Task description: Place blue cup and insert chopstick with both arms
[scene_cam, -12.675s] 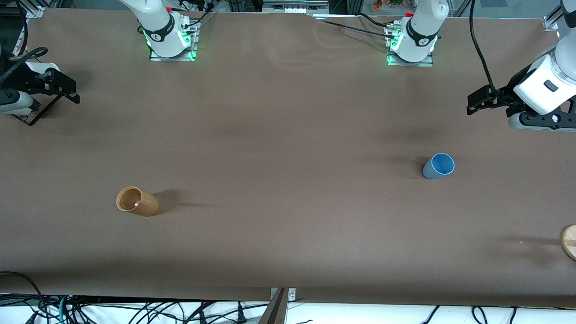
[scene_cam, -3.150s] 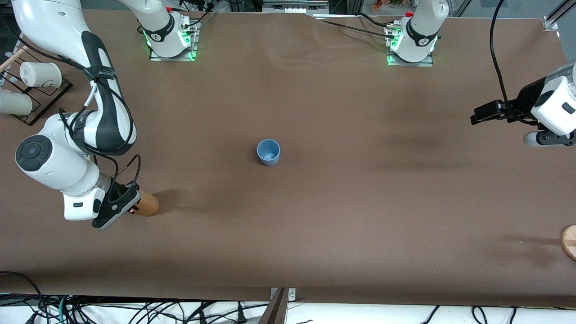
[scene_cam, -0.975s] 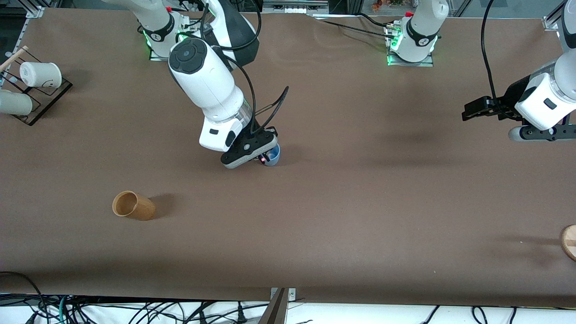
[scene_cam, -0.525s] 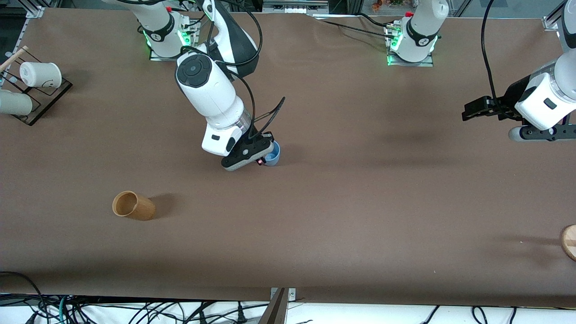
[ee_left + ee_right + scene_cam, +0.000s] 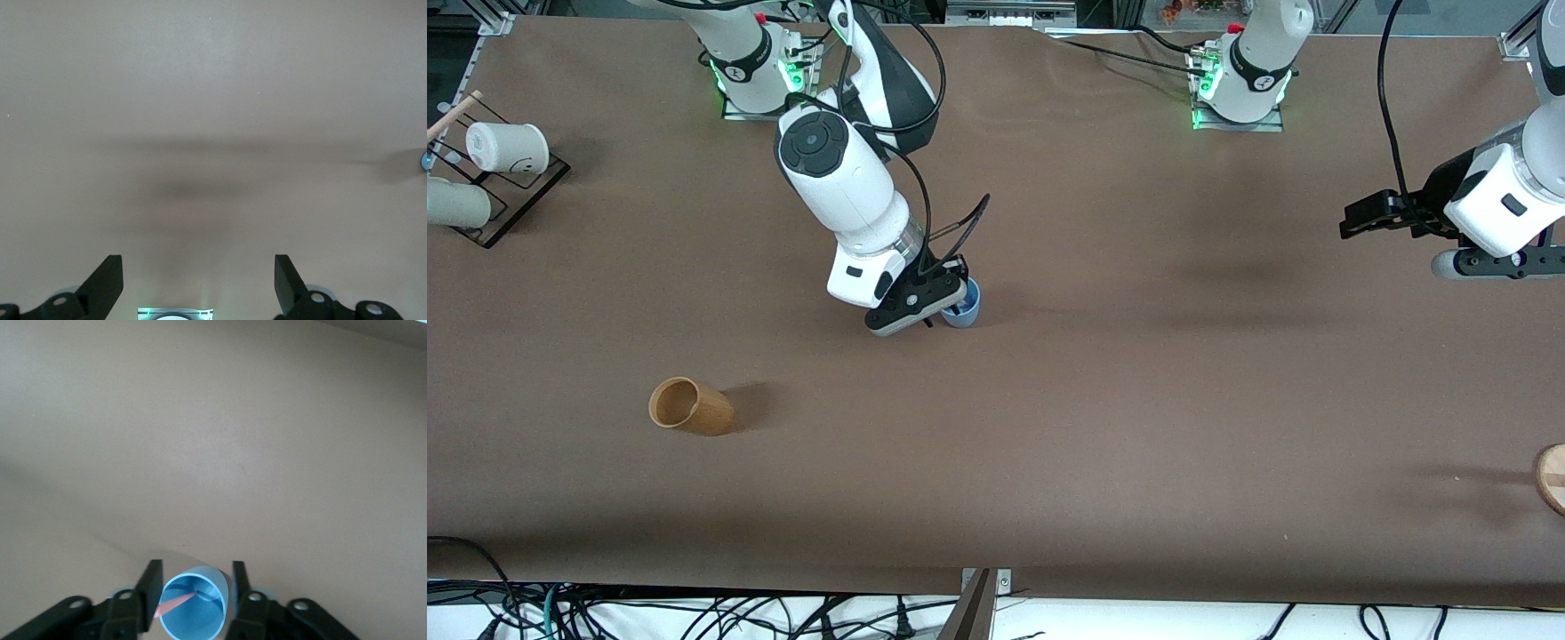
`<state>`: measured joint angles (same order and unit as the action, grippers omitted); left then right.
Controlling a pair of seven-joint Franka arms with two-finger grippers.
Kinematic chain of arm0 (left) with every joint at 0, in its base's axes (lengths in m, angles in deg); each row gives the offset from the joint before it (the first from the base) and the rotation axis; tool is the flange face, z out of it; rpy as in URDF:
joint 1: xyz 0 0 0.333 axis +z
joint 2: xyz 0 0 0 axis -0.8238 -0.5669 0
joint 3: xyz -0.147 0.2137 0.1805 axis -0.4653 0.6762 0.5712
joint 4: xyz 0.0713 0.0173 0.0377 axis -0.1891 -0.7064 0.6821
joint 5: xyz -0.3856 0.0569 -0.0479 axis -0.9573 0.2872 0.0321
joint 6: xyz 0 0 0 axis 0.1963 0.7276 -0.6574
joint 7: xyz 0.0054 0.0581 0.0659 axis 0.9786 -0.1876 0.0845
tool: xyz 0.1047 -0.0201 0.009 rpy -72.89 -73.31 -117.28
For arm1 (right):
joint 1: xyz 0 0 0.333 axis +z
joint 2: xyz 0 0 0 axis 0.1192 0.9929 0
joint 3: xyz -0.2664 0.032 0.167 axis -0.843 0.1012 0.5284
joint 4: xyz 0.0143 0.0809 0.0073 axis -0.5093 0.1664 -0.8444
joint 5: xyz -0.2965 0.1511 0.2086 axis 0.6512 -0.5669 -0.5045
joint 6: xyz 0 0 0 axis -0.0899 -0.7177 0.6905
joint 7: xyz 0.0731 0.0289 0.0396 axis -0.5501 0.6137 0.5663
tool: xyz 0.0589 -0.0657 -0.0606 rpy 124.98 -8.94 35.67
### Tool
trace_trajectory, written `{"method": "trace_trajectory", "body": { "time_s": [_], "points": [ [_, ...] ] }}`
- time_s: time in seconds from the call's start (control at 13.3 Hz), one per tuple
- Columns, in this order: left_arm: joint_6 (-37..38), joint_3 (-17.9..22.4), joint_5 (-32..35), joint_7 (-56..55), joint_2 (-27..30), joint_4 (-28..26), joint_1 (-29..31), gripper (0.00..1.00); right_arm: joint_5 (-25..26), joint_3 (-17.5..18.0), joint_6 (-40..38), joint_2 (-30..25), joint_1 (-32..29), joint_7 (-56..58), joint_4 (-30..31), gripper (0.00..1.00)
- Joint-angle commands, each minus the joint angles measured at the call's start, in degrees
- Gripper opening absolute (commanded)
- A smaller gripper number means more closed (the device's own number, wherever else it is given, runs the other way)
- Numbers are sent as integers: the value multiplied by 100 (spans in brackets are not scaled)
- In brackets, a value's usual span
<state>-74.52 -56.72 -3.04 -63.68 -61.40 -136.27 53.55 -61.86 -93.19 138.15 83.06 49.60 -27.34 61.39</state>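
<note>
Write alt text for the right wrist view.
The right tool hangs with its fingers spread directly over the upright blue cup, and the chopstick, pinkish-red tipped, leans inside the cup, its outer end meeting the left finger in the picture. Bare brown table fills the rest of the view.

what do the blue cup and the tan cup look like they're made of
Blue cup: probably matte plastic, going by its even light-blue colour, smooth wall and thin rim.
Tan cup: looks like wood or bamboo, with a warm brown tone and no gloss; moulded imitation is possible.
</note>
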Motion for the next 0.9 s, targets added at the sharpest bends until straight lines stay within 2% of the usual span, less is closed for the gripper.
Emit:
{"method": "trace_trajectory", "body": {
  "time_s": [0.0, 0.22, 0.45, 0.75, 0.82],
  "points": [
    [-45, -1, 65, 105, 61, -4, -10, 100, -28, -75, -522, -560, -4, -341, 178, 100],
    [-45, -1, 65, 96, 61, -4, -10, 100, 278, -22, -1786, -1324, -967, -255, 178, 100],
    [-45, -1, 74, 96, 61, 5, -19, 100, 561, -13, -2877, -1861, -1969, 691, 195, 100],
    [-45, -1, 74, 96, 61, 5, -19, 100, 605, 30, -3565, -2160, -3026, 1380, 178, 100],
    [-45, -1, 74, 96, 61, 5, -19, 100, 788, 144, -3688, -2205, -3202, 1389, 160, 100]
  ]
}}
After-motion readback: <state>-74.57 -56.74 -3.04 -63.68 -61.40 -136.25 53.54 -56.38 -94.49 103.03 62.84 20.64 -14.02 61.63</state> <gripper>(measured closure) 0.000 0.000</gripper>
